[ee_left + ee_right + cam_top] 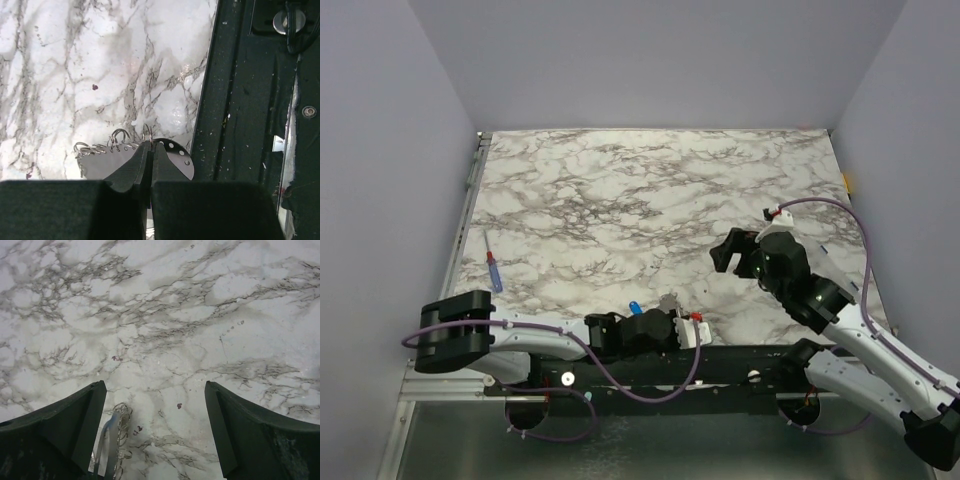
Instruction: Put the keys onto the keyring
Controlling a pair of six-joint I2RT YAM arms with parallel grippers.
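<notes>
Pinching keyring point(120, 139) at near table point(620, 200) edge, left gripper point(151, 149) clamped on its loops; blue-headed key point(635, 307) lies near it; right gripper point(738, 258) gapes wide, well apart rightward.

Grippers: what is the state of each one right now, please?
Left gripper: jaws closed, pinching the keyring.
Right gripper: jaws open, holding nothing.

Far and central table point(650, 190) open to passage, bounded by walls point(650, 60) on three sides. Obstructions: screwdriver point(494, 272) by the left edge, left arm point(540, 340) stretched along the near edge, right gripper point(737, 256) over the right side.
</notes>
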